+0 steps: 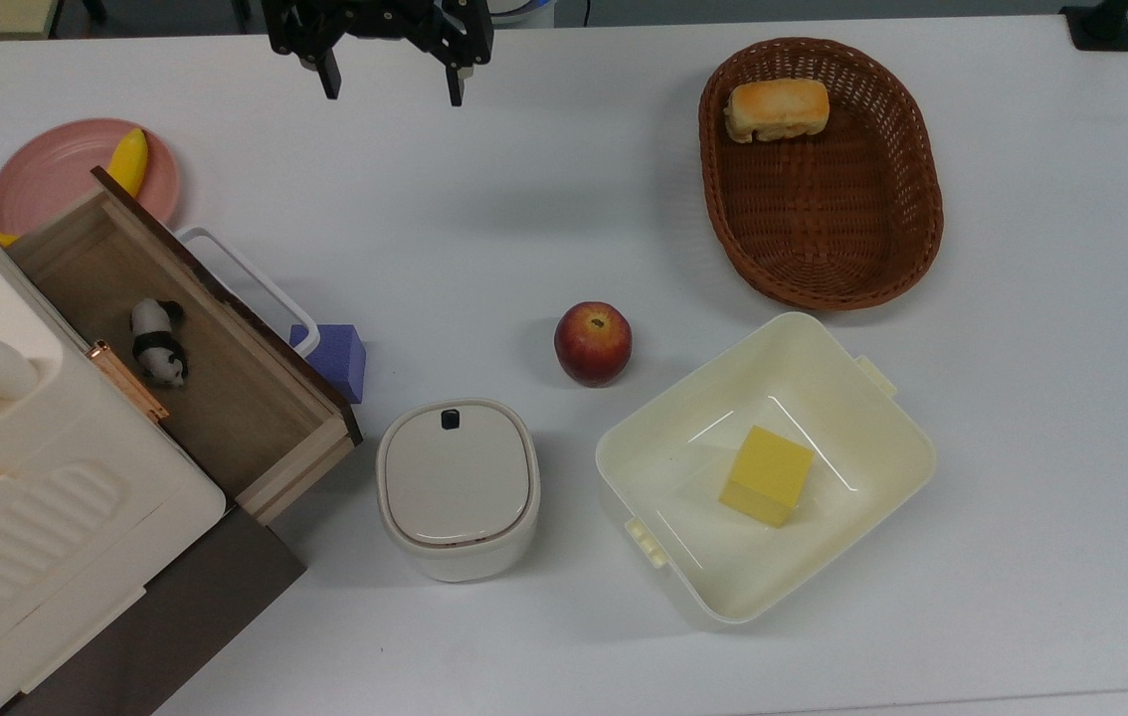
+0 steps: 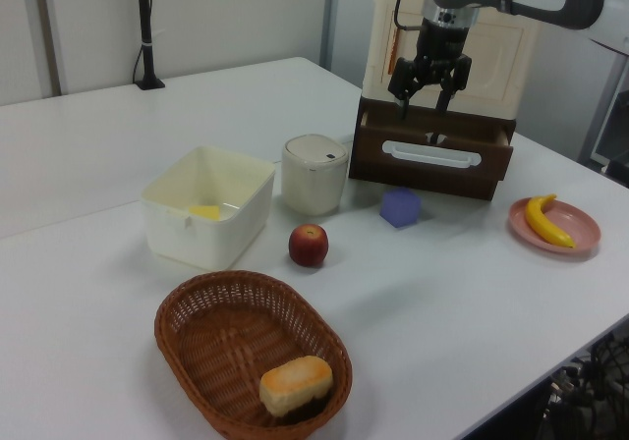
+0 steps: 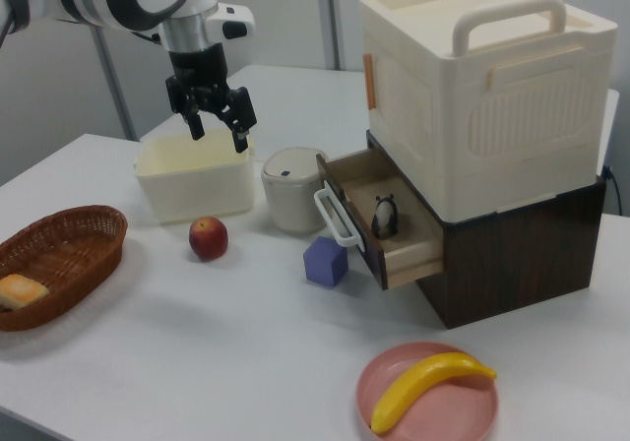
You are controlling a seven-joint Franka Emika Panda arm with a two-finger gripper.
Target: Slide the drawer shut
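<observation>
The drawer stands pulled out of a dark brown cabinet at the top view's left. It is a light-wood box with a dark front panel and a white loop handle. A small panda toy lies inside it. My gripper hangs open and empty above the table, at the top edge of the top view. It is up and to the right of the drawer, well apart from the handle. In the right view the gripper appears in front of the cream tub, left of the drawer.
A purple block sits right against the drawer front. Nearby stand a white lidded pot, an apple and a cream tub holding a yellow block. A wicker basket with bread and a pink plate with a banana lie further off.
</observation>
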